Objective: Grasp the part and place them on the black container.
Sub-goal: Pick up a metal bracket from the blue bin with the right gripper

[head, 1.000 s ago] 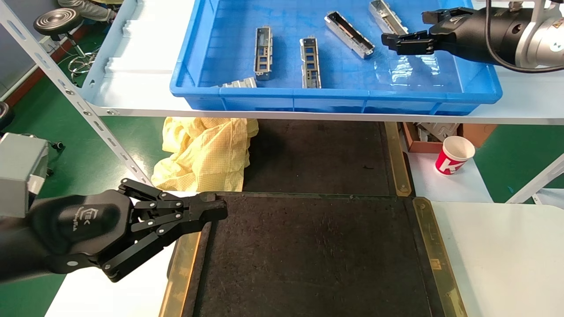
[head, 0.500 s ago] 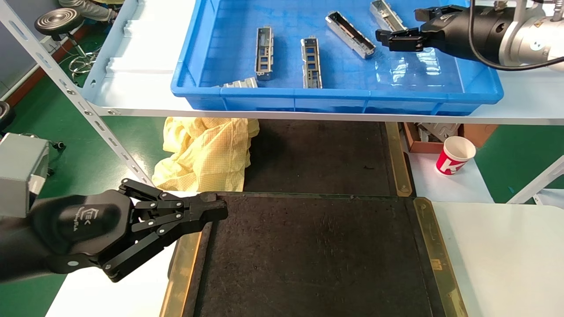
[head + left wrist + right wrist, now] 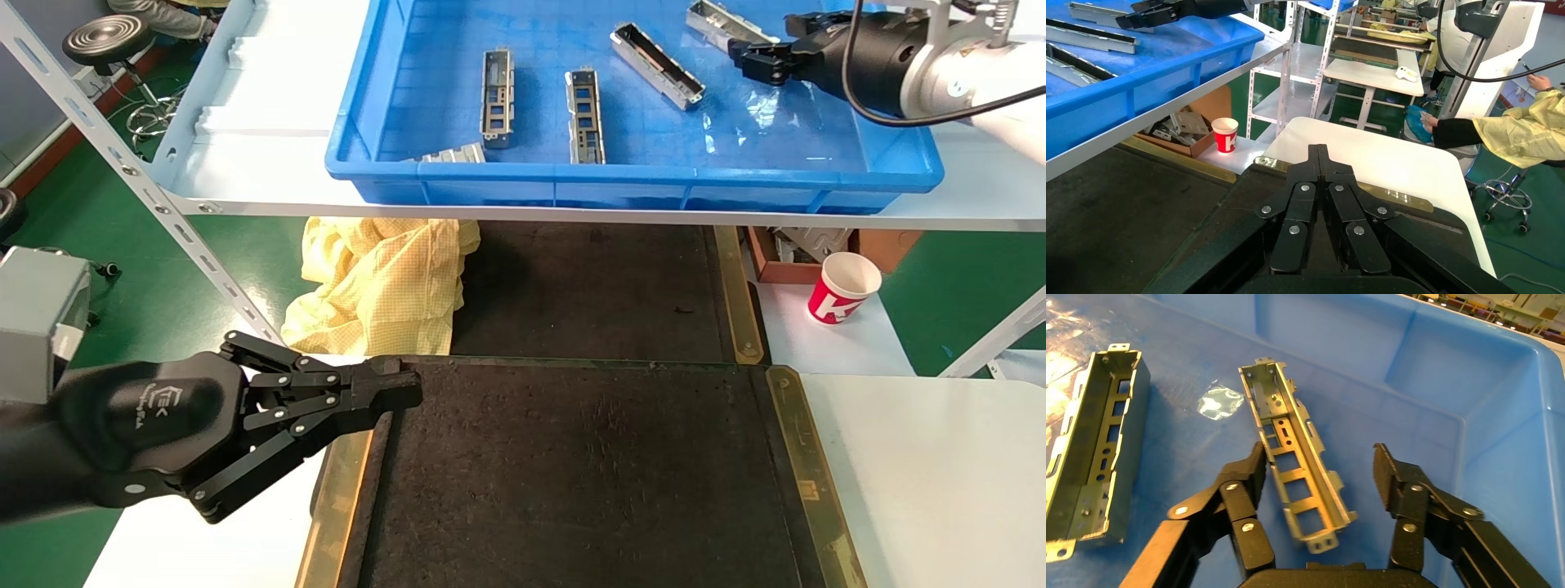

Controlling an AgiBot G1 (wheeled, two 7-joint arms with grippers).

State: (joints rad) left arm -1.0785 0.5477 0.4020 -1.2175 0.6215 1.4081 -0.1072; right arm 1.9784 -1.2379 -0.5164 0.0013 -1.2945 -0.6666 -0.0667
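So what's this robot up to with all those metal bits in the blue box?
Its right claw hangs open in the blue crate, its fingers on either side of one metal part, not yet gripping it. Other parts lie nearby. The black tray below, where parts should go, holds none. The left claw is shut, parked at the tray's corner.

Bright overhead light; glare on blue crate (image 3: pixel 760 122).

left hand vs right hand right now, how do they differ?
The left hand is shut and empty, low by the black container's far-left corner. The right hand is open over the blue crate, its fingers either side of a part without gripping it. Both are black linkage hands.
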